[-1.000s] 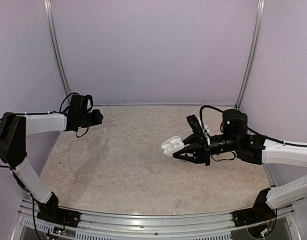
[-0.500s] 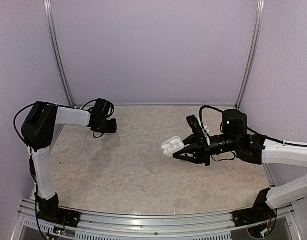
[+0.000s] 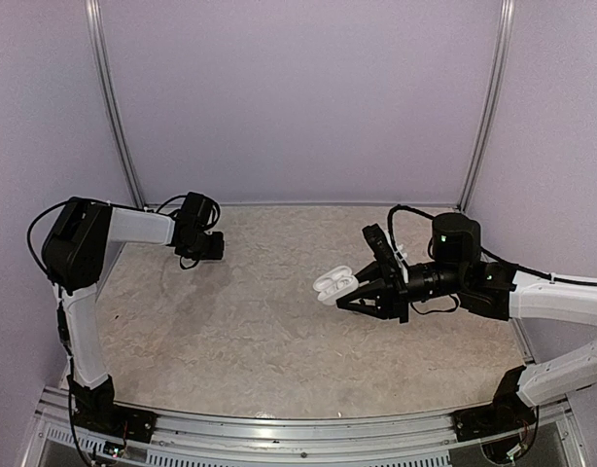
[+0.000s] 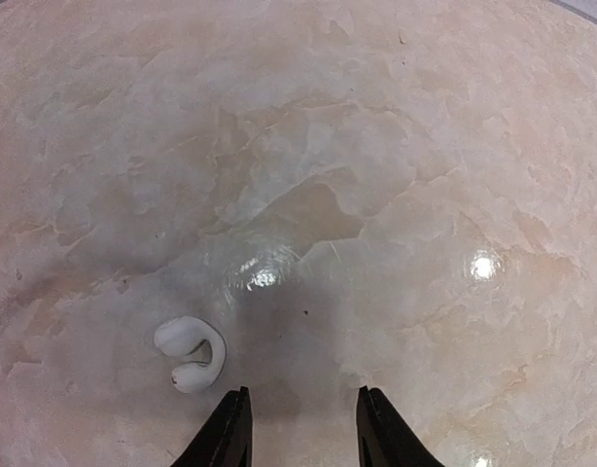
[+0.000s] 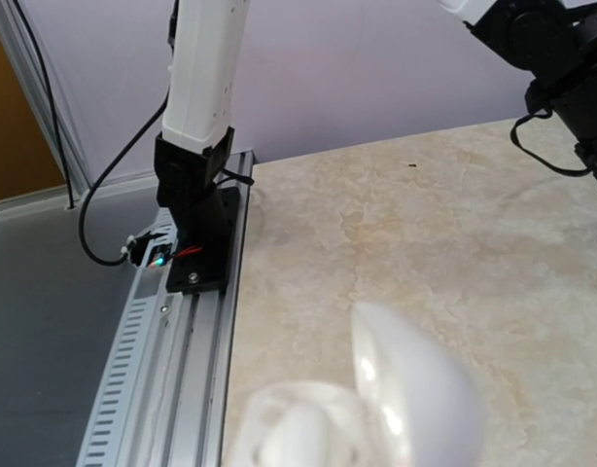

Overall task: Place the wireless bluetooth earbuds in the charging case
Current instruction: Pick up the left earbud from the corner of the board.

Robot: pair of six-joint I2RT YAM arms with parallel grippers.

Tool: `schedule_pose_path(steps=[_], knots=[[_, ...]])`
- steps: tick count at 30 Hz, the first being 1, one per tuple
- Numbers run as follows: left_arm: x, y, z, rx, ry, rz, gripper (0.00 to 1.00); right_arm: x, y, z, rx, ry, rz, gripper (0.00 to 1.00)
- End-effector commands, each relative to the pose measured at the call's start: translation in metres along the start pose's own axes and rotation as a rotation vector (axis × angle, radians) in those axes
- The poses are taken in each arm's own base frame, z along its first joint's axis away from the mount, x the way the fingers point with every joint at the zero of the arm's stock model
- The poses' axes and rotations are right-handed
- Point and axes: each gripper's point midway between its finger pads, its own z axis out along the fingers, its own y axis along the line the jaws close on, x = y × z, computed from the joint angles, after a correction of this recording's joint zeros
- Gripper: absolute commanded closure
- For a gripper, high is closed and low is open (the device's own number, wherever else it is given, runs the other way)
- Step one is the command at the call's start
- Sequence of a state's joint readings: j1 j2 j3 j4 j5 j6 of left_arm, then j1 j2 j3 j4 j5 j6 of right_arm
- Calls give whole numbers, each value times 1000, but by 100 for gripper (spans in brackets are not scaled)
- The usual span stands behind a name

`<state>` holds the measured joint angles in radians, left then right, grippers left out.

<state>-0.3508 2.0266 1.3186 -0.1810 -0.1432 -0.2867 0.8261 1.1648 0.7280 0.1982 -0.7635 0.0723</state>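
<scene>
Charging case (image 5: 415, 389) — blurry, half off-frame

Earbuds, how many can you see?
1. One earbud lies on the table, close to the open left pincer. Another may be hidden in the open charging case that the right pincer holds.

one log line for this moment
left jaws open, low over table | earbud lying just ahead of them, not gripped | right jaws shut on open case

One white, C-shaped earbud (image 4: 192, 355) lies on the tabletop. The white case (image 3: 334, 286), hinged open, sits gripped in the right jaws above the tabletop.
</scene>
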Motion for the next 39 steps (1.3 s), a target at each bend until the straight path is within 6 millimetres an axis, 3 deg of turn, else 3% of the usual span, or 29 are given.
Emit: schedule_pose_path(steps=[1,26,39], knots=[[-2,9,6,-14,-3,-7,62,0,-3,-2,11,1,1,100],[0,36,19,-62,13,-29,63,1,-4,0,9,11,7,100],[-26,16,-2,-26,-71,5,64,2,-4,1,7,14,8,100]])
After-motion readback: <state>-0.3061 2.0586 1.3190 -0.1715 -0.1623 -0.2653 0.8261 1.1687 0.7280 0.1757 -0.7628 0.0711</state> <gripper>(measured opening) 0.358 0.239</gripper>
